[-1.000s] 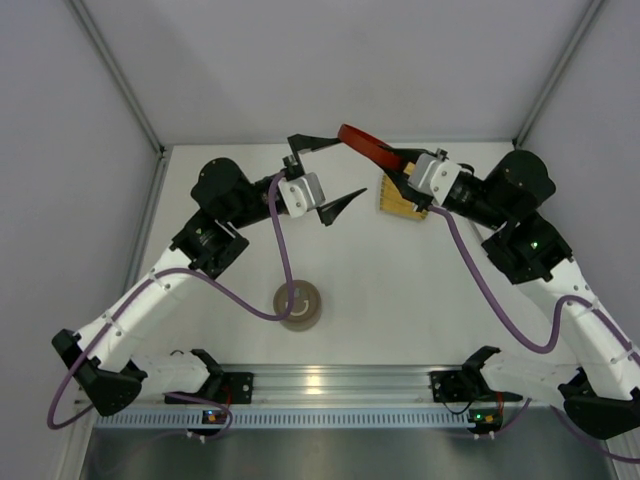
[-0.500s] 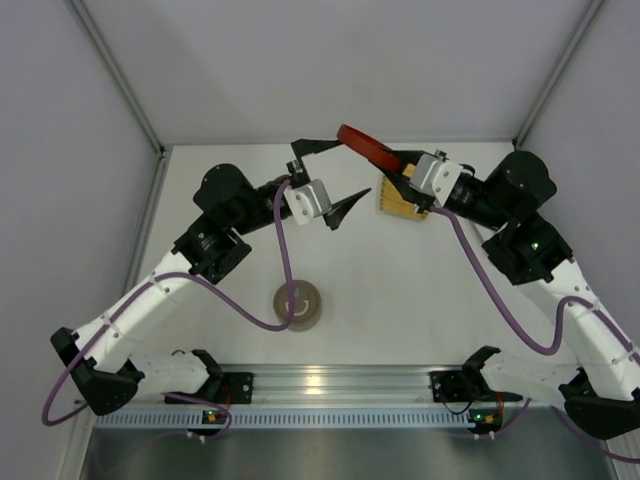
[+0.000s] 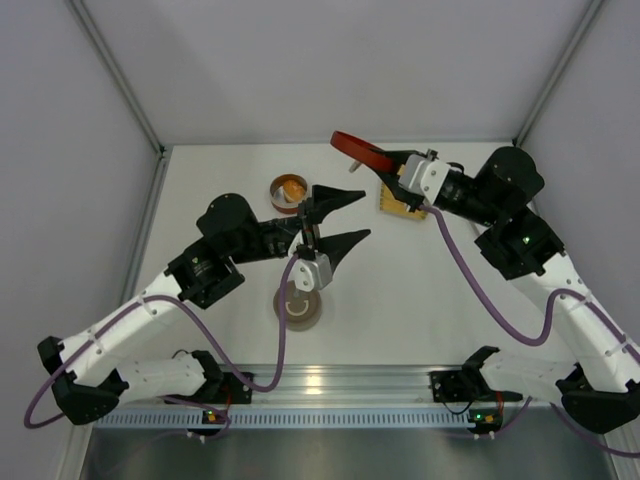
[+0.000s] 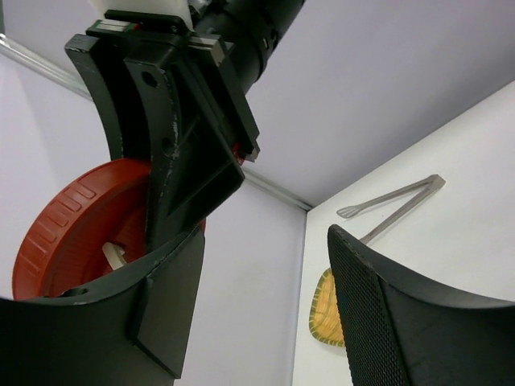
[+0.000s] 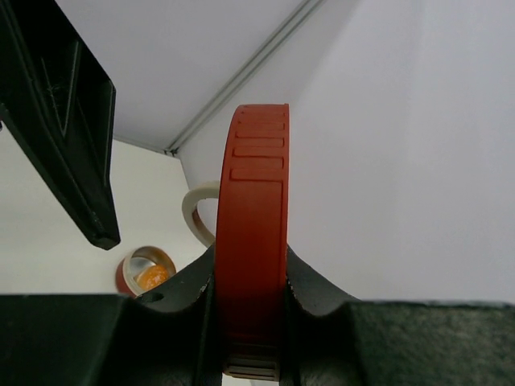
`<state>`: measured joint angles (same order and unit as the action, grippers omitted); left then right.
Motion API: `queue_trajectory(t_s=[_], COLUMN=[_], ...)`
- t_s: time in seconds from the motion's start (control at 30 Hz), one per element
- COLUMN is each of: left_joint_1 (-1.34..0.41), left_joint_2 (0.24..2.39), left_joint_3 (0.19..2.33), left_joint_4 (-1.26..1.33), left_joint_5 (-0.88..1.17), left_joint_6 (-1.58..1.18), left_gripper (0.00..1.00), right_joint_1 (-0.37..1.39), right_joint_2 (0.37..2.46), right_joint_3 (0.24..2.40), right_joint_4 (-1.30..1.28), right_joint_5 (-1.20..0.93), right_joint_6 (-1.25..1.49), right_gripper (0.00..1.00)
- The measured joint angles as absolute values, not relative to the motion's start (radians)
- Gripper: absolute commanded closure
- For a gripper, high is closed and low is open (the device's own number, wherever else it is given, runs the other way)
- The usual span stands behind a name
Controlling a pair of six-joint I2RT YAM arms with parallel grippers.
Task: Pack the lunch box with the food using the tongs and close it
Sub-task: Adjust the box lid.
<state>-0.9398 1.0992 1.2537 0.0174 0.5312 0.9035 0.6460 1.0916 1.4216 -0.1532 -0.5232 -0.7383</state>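
On the left, my left gripper (image 3: 366,212) hangs over the middle of the table with its fingers spread and nothing between them. I judge it is free to go for the tongs, since the food has to be moved with them. Just to its far-left stands the lunch box (image 3: 290,188), a small red-walled tin, open, with the orange chunk (image 3: 292,187) already inside. I cannot make out the black piece in any view. Nearer to me, beside the left arm's cable, lies a tan round disc (image 3: 298,305); whether it belongs to the box I cannot tell.

To the right, my right gripper (image 3: 392,165) is pinching the red lid (image 3: 352,143) by its rim and holding it in the air at the far side. I take it the lid is parked there so the box is open for packing, with closing left for last. Below that gripper sits the yellow woven tray (image 3: 398,207), partly covered by it.

The overhead view shows only a bit of the tongs. The left wrist camera catches the tongs (image 4: 394,205) best, lying flat on the table just past the tray and untouched. The right wrist camera adds that the lid sits edge-on and squarely between its jaws, with the open tin visible beyond.
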Motion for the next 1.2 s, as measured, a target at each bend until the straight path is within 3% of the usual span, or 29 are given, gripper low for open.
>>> queue_trajectory(t_s=[0.27,0.7,1.2], left_joint_1=[-0.939,-0.938,-0.938], left_joint_2=[1.089,1.195,1.283], left_joint_3=[1.242,1.362,1.412], left_joint_4=[-0.001,0.079,0.136], left_joint_5=[0.469,0.115,0.028], left_joint_6=[0.884,0.556,0.465], left_gripper=[0.32,0.32,0.38], right_joint_1=[0.646,0.646,0.646], right_joint_2=[1.092,1.091,1.093], right_joint_3=[1.422,1.422,1.421], right_joint_4=[-0.151,-0.101,-0.096], right_joint_5=[-0.521,-0.441,-0.419], right_joint_6=[-0.74,-0.668,-0.635], right_gripper=[1.0,1.0,1.0])
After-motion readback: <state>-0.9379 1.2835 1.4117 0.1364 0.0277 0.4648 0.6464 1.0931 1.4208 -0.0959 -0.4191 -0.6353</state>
